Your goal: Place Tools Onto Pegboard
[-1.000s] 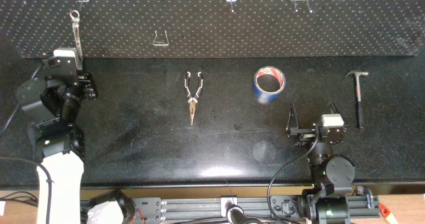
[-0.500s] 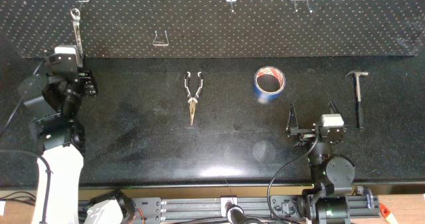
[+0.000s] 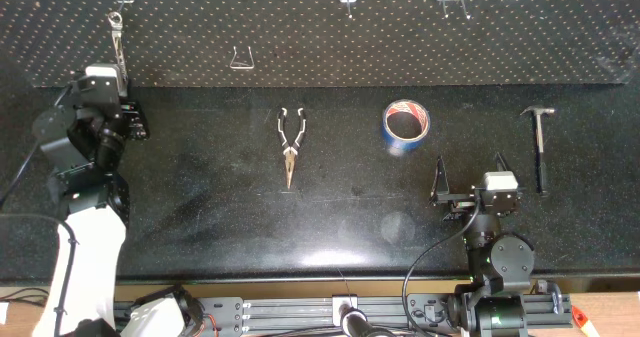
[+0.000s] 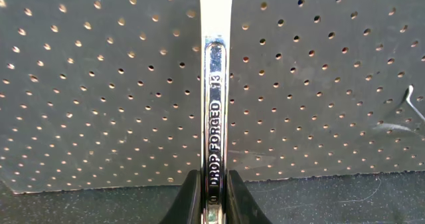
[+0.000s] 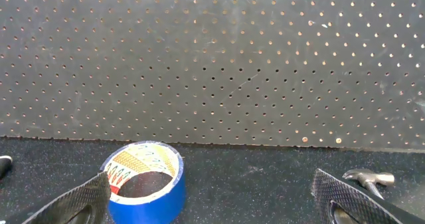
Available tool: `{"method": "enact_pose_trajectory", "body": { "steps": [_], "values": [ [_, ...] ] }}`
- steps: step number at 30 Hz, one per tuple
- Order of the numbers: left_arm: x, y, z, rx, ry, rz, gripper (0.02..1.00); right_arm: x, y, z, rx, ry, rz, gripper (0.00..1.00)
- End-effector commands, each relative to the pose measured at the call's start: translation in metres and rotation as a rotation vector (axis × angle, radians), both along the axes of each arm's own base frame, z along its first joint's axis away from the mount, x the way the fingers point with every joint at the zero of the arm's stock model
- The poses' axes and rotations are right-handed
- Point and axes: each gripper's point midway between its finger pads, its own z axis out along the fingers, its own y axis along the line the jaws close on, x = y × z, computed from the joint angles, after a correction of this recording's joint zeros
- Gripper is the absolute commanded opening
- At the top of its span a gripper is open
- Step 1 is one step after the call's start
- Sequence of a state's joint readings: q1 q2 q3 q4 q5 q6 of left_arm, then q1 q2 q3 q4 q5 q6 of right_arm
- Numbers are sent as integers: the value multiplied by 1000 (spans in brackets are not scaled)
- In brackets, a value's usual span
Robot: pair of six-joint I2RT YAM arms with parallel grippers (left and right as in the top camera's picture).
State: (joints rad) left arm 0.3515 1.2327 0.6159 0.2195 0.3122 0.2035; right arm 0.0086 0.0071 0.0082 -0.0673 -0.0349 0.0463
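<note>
Left gripper (image 4: pixel 212 199) is clamped on the wrench (image 3: pixel 118 42) shank and has nudged it up the pegboard (image 3: pixel 300 27) over the last second. Ring end now sits near the hook (image 3: pixel 125 0), at its 7 o'clock, board's 10 o'clock corner. Not hung yet, I'd say. Right gripper (image 3: pixel 469 175) wide open, hasn't moved.

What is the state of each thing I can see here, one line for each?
Left end effector: shut on wrench.
Wrench: held upright against pegboard.
Right end effector: open, holding nothing.
Pliers: lying on table.
Tape: lying flat on table.
Hammer: lying on table.
</note>
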Motion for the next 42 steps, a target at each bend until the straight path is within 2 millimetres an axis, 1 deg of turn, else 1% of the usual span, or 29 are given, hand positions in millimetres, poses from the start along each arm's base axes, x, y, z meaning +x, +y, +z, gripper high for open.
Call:
{"method": "enact_pose_trajectory", "body": {
  "steps": [1, 11, 19, 25, 26, 27, 28, 31, 32, 33, 34, 35, 36, 37, 39, 42],
  "values": [
    [7, 6, -8, -7, 7, 22, 29, 0, 2, -1, -3, 1, 7, 982],
    [17, 10, -14, -8, 10, 22, 29, 0, 2, -1, -3, 1, 7, 982],
    [32, 15, -4, -3, -4, 22, 29, 0, 2, -1, -3, 1, 7, 982],
    [34, 16, -12, -11, 19, 22, 27, 0, 2, -1, -3, 1, 7, 982],
    [34, 16, -13, -12, 19, 22, 51, 0, 2, -1, -3, 1, 7, 982],
    [34, 16, -12, -12, 19, 22, 156, 0, 2, -1, -3, 1, 7, 982],
    [34, 16, -12, -11, 19, 22, 222, 0, 2, -1, -3, 1, 7, 982],
    [34, 16, -13, -12, 19, 22, 367, 0, 2, -1, -3, 1, 7, 982],
    [34, 16, -13, -12, 19, 22, 446, 0, 2, -1, -3, 1, 7, 982],
    [34, 16, -13, -12, 20, 22, 489, 0, 2, -1, -3, 1, 7, 980],
    [33, 16, -13, -13, 24, 22, 601, 0, 2, -1, -3, 1, 7, 982],
    [32, 16, -15, -15, 31, 22, 733, 0, 2, -1, -3, 1, 7, 982],
    [32, 15, -16, -17, 36, 22, 829, 0, 2, -1, -3, 1, 7, 982],
    [29, 14, -17, -21, 48, 22, 998, 0, 2, -1, -3, 1, 7, 982],
    [24, 13, -14, -25, 57, 22, 996, 0, 2, -1, -3, 1, 7, 982],
    [9, 7, 1, -28, 65, 22, 996, 0, 2, -1, -3, 1, 7, 982]
  ]
}}
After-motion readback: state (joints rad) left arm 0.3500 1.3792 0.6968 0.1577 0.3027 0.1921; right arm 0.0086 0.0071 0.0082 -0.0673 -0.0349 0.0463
